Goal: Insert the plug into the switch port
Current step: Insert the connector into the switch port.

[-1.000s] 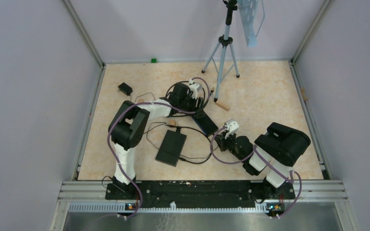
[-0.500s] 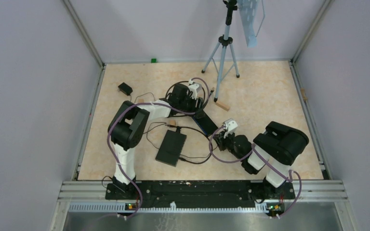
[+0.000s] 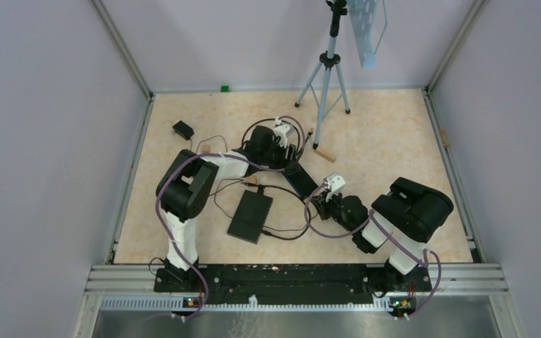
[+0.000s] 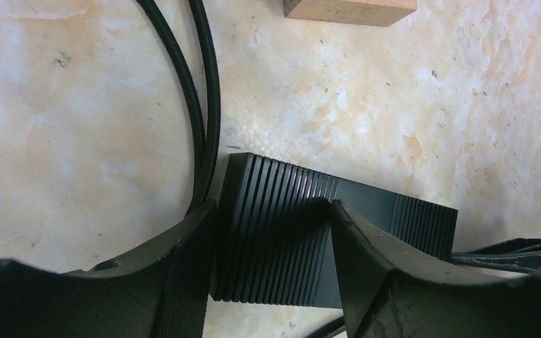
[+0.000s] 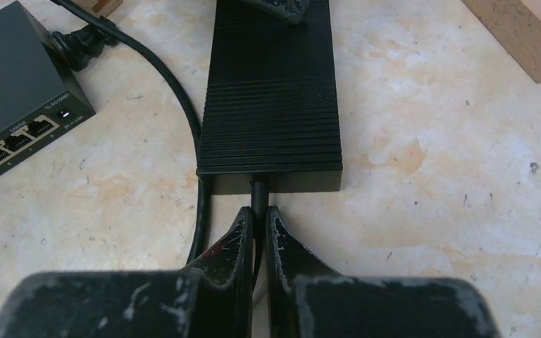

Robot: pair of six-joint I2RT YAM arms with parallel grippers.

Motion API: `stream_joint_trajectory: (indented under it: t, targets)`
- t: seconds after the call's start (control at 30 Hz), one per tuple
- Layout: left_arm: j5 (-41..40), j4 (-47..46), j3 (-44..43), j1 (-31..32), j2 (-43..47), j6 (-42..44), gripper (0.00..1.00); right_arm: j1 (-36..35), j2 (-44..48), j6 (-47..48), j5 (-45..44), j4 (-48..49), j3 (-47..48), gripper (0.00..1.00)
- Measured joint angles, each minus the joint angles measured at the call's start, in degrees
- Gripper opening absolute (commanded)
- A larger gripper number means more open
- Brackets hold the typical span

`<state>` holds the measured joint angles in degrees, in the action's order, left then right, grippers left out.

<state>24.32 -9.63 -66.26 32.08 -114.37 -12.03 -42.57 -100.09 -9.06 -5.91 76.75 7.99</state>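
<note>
A black ribbed box (image 5: 271, 98) lies on the table (image 3: 380, 134), seen from above as a slanted bar (image 3: 303, 180). My right gripper (image 5: 257, 211) is shut on the plug (image 5: 258, 191), a thin black stem that meets the box's near end face; how deep it sits is hidden. My left gripper (image 4: 271, 211) stands open at the box's far end (image 4: 275, 232). One finger lies against that end face and the other rests on the ribbed top. The grey switch (image 5: 10, 77) shows its row of ports (image 5: 21, 134) to the left.
Black cable (image 4: 196, 105) loops around the box and runs to the back of the switch (image 3: 251, 215). Wooden blocks (image 5: 525, 35) (image 4: 349, 8) lie nearby. A tripod (image 3: 327, 70) stands at the back, and a small black adapter (image 3: 182, 129) lies at the far left.
The right gripper with the plug has crept slightly forward to the box's end. The left gripper has stayed in place; both grippers' openings look unchanged.
</note>
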Motion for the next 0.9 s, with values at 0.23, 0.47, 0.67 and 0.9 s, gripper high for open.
stream_joint_trajectory:
  t: [0.23, 0.47, 0.67, 0.9]
  targets:
    - [-2.7, -6.1, 3.9, 1.1, 1.1, 0.4, 0.63, 1.4, 5.0, 3.1, 3.3, -10.5, 2.8, 0.00]
    - [-4.7, -12.2, 7.2, 2.1, 1.9, 0.9, 0.62, 2.1, 7.2, 7.2, 5.9, -15.7, 4.2, 0.00]
    - [-6.9, -13.3, 9.0, 2.9, 2.9, 0.1, 0.62, 2.2, 9.8, 8.0, 5.9, -19.0, 3.9, 0.00]
    - [-8.7, -13.5, 11.3, 4.4, 4.5, -4.3, 0.66, 2.3, 16.9, 6.3, 5.8, -26.0, 1.7, 0.18]
